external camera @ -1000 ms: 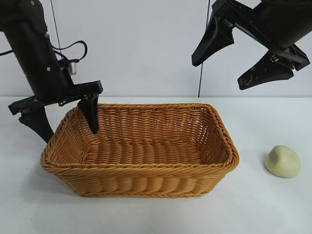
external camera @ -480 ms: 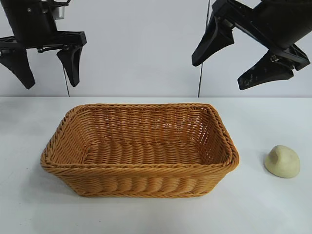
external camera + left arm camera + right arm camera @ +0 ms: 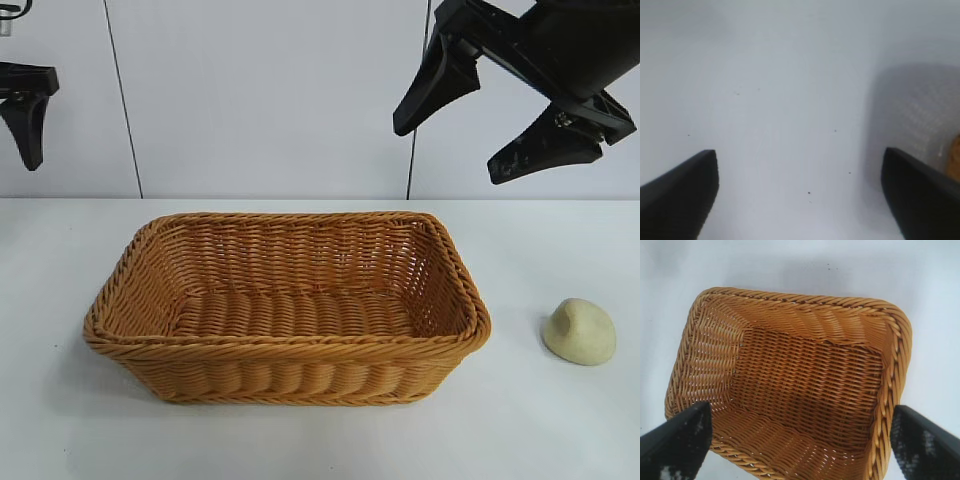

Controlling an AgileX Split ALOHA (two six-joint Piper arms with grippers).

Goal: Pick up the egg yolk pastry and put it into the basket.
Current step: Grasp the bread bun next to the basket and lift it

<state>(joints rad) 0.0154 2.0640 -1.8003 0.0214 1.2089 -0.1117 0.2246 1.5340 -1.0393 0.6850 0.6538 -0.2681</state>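
Observation:
The egg yolk pastry (image 3: 579,331), a pale yellow dome, sits on the white table to the right of the basket (image 3: 285,352). The orange-brown wicker basket stands in the middle of the table and holds nothing; it also fills the right wrist view (image 3: 800,305). My right gripper (image 3: 495,115) hangs open and empty high above the basket's right end, up and to the left of the pastry. My left gripper (image 3: 20,125) is open and empty at the far left edge, high above the table; only one finger shows in the exterior view. The pastry is out of both wrist views.
The white table (image 3: 560,440) has bare surface in front of and to both sides of the basket. A pale panelled wall (image 3: 260,100) stands behind. The left wrist view shows bare table (image 3: 790,100) and a sliver of basket (image 3: 955,155).
My left gripper has lifted from the basket's left end and swung up and out to the far left edge. The right gripper, basket and pastry have not moved.

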